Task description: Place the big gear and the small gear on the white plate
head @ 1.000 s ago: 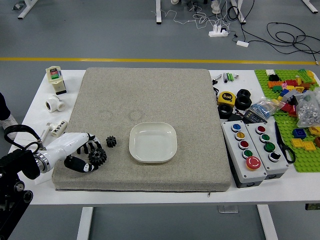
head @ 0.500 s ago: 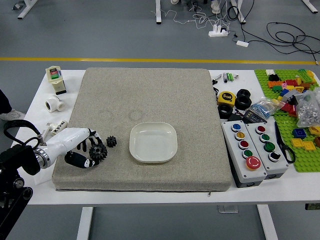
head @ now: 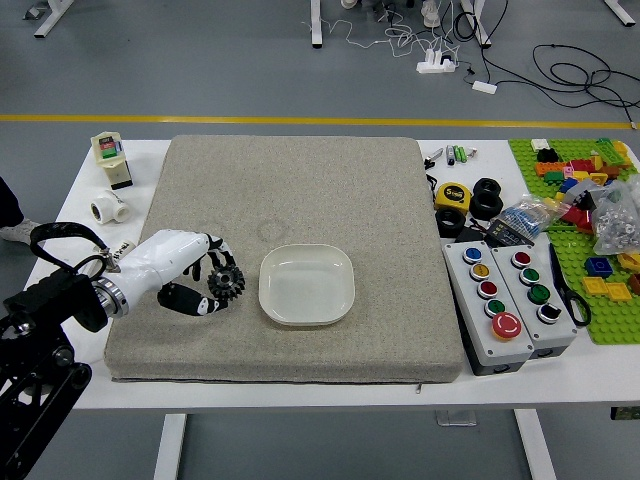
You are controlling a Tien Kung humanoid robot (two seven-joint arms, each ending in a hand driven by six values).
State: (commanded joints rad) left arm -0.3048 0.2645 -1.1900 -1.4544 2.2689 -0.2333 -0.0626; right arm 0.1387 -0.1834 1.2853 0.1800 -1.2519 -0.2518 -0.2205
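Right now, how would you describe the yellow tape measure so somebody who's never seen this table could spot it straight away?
Find the big gray mat on the white table. Just past its right edge, beyond the gray button boxes, sits the tape measure. It has a yellow face, while the round things right beside it are all black.

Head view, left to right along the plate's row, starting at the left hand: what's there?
Left hand → black gear → white plate → left button box → right button box → green baseplate.
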